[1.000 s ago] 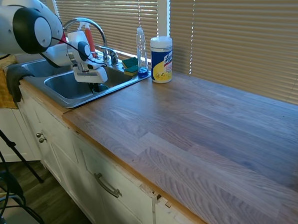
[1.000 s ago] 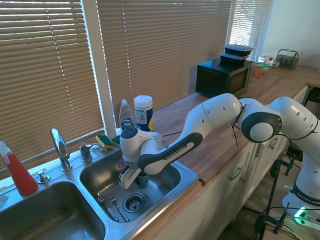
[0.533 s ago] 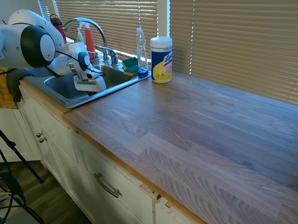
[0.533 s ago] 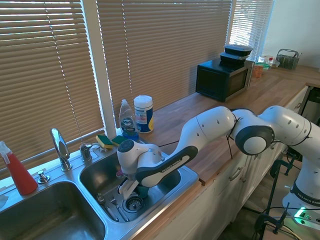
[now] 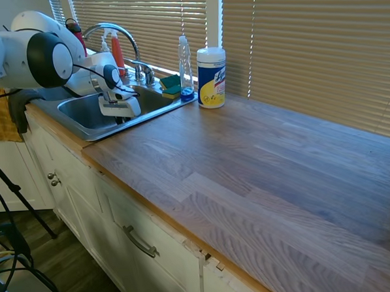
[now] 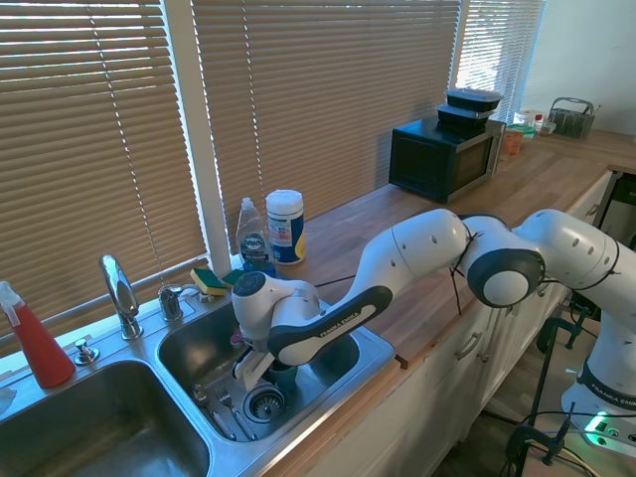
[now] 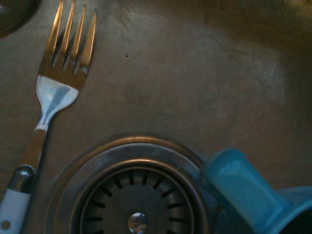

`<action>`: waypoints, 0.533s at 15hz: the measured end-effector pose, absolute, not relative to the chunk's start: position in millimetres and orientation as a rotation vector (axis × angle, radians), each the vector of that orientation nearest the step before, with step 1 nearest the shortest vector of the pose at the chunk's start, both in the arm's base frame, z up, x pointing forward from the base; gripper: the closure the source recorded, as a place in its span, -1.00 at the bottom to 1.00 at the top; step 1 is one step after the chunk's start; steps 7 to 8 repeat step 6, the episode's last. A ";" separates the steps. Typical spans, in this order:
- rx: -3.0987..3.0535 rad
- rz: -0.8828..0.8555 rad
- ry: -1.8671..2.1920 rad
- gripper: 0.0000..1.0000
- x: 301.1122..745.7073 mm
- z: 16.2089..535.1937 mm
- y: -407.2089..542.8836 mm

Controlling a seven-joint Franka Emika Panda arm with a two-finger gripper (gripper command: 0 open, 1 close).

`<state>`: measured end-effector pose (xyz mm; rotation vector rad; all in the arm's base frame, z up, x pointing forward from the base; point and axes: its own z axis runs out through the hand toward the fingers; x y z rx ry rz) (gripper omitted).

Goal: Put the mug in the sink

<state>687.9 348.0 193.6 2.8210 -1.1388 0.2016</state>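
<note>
- Teal mug (image 6: 282, 369), only a sliver showing below the hand (image 6: 260, 369), down inside the right-hand basin of the sink (image 6: 373, 350), beside the drain (image 6: 265, 402).
- Wrist view: mug handle (image 7: 242, 181) and a bit of rim show in the corner, overlapping the edge of the drain ring. Whether the mug base touches the basin floor: cannot tell.
- Key relation: mug sits directly under the hand, between or just at the fingers, long axis roughly upright. No sideways offset to close; the coming move looks vertical only, a let-go and a lift straight up.
- Hand state: cannot tell. Fingers are hidden behind the wrist in the second exterior view and below the basin edge in the first, so grasping or released is not readable.
- One arm only; it reaches over the surface (image 5: 261, 168) and dips into the basin, wrist just above the rim.
- Fork (image 7: 54, 83) lies flat on the basin floor on the far side of the drain from the mug, well clear of it. More cutlery near the drain in the second exterior view.
- Judgement: mug is already within the sink, so the task looks nearly done; what remains is release and withdrawal.
- Risk, as a guess: a mug resting partly on the drain ring may tip when let go.
- Outward: faucet (image 6: 119, 293) behind the basins, sponges (image 6: 211, 281), bottle (image 6: 252, 245) and canister (image 6: 285, 226) on the surface beyond the rim, all apart from the hand.
</note>
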 end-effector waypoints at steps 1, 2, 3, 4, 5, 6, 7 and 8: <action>2.829 0.216 -1.144 -1.00 689.3 205.0 348.6; 2.839 0.234 -1.150 -1.00 690.4 220.6 349.5; 2.849 0.251 -1.154 -1.00 689.7 238.7 350.1; 2.858 0.262 -1.155 -1.00 686.7 256.4 350.5; 2.862 0.269 -1.153 -1.00 681.6 273.2 350.4; 2.863 0.274 -1.151 -1.00 676.2 288.7 349.3; 2.863 0.274 -1.151 -1.00 676.2 288.7 349.3; 2.863 0.274 -1.151 -1.00 676.2 288.7 349.3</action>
